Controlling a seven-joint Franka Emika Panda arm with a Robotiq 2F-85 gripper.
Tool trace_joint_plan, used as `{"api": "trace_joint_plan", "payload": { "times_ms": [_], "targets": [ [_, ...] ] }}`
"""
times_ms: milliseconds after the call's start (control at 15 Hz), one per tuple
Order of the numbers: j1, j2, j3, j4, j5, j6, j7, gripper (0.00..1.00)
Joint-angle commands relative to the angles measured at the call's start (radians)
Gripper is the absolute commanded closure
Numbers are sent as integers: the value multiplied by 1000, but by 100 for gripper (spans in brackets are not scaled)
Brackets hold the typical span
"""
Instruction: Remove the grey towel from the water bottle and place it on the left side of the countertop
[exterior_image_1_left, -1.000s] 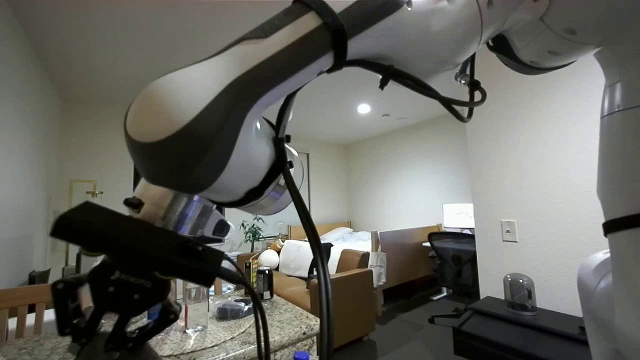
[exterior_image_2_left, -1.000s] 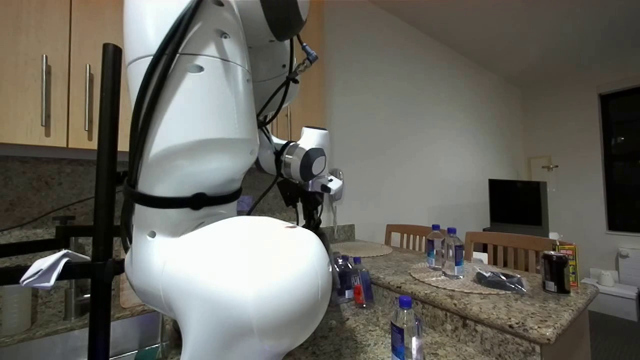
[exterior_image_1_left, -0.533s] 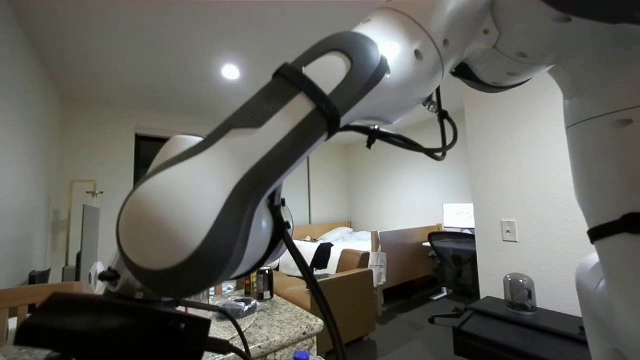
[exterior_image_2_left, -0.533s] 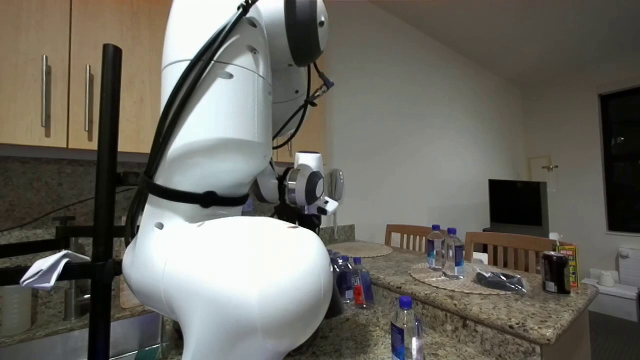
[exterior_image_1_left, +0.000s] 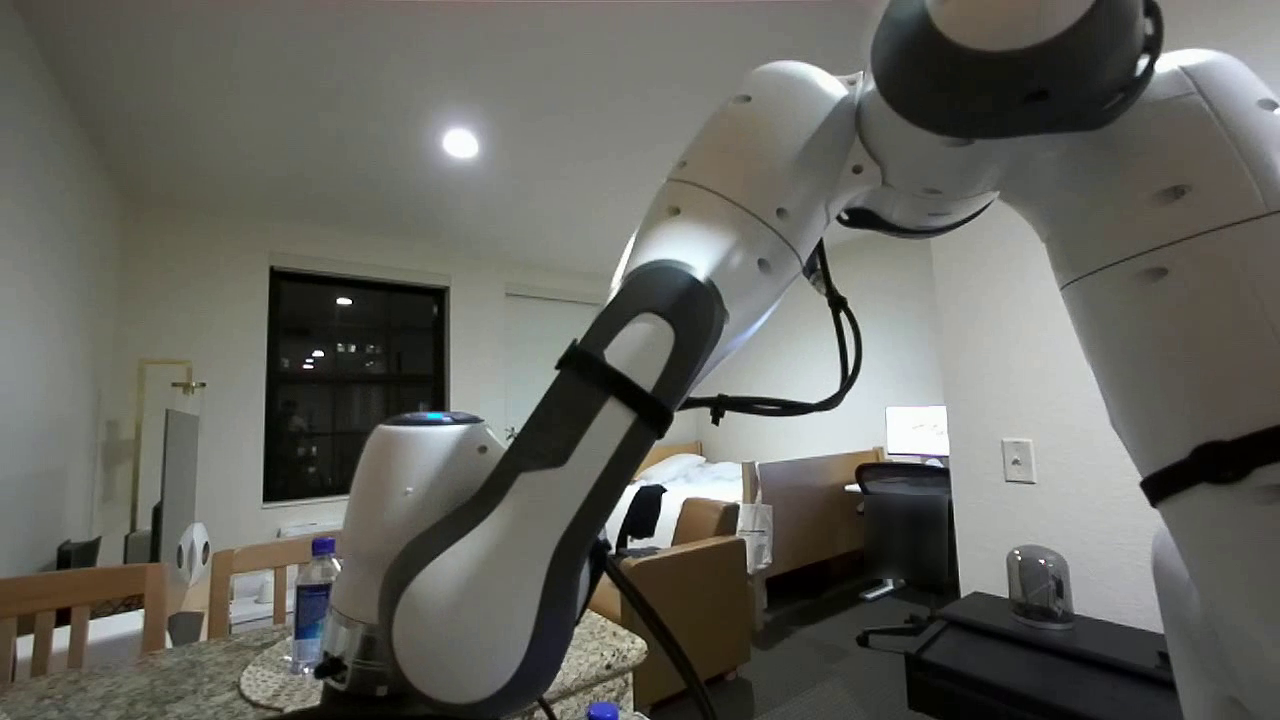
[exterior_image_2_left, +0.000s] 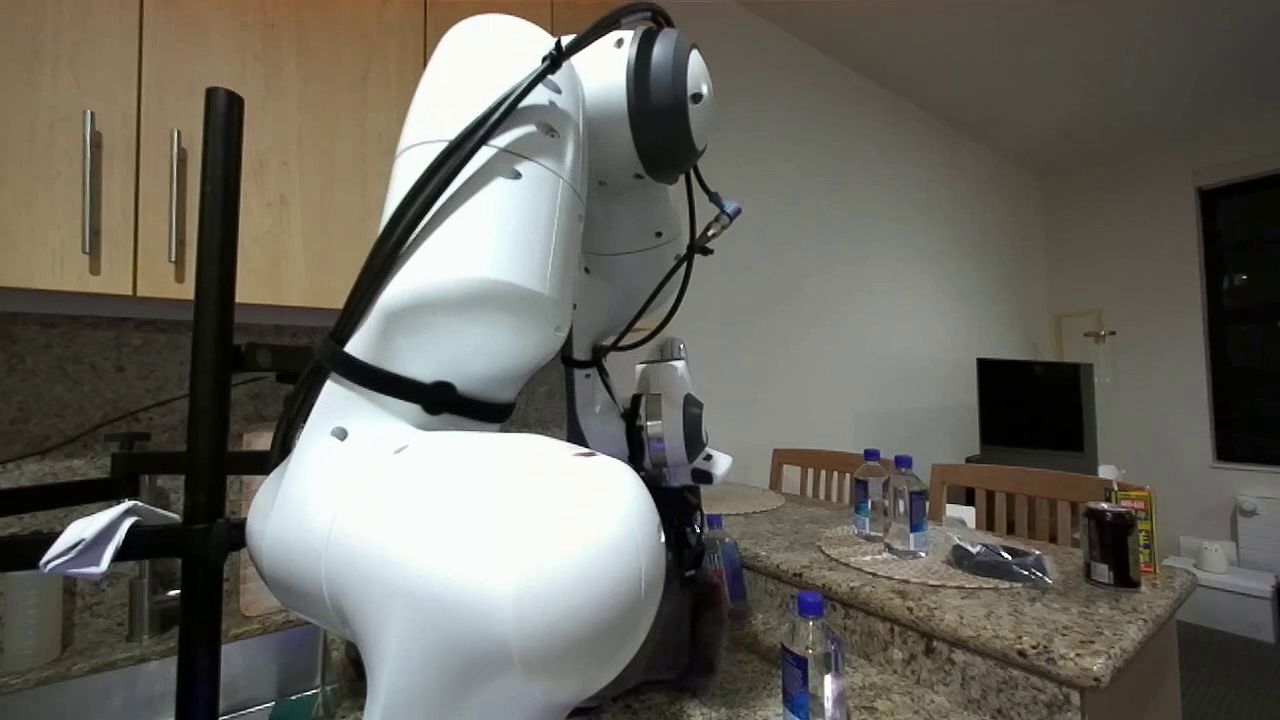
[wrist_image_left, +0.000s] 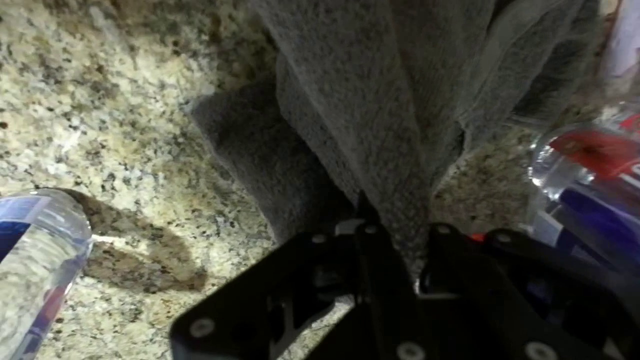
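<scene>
Low over the speckled surface, the jaws are pinching the grey towel by a narrow gathered fold, a bite that ought to keep soft cloth from slipping! The rest spreads away in loose folds, as it would when gripped at one spot; whether its edges touch down, I can't tell. Look at the lane: a clear bottle on one side, a red-labelled bottle close on the other, cloth between. In an exterior view the arm reaches steeply down, presumably so the towel gets laid, not dropped. Uncovering looks done, I'd judge; placing it remains, and a trailing corner could topple a bottle.
</scene>
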Motion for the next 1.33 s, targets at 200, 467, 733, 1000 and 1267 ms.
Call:
{"api": "trace_joint_plan", "payload": {
  "times_ms": [200, 467, 733, 1000, 1267],
  "targets": [
    [4, 62, -65, -85, -17, 41, 39, 92],
    [56, 57, -102, -143, 74, 37, 24, 63],
    [88, 17, -110, -166, 134, 6, 36, 44],
    [100, -43, -95, -165, 194, -28, 46, 18],
    [94, -140, -65, -156, 218, -151, 99, 0]
  ]
}}
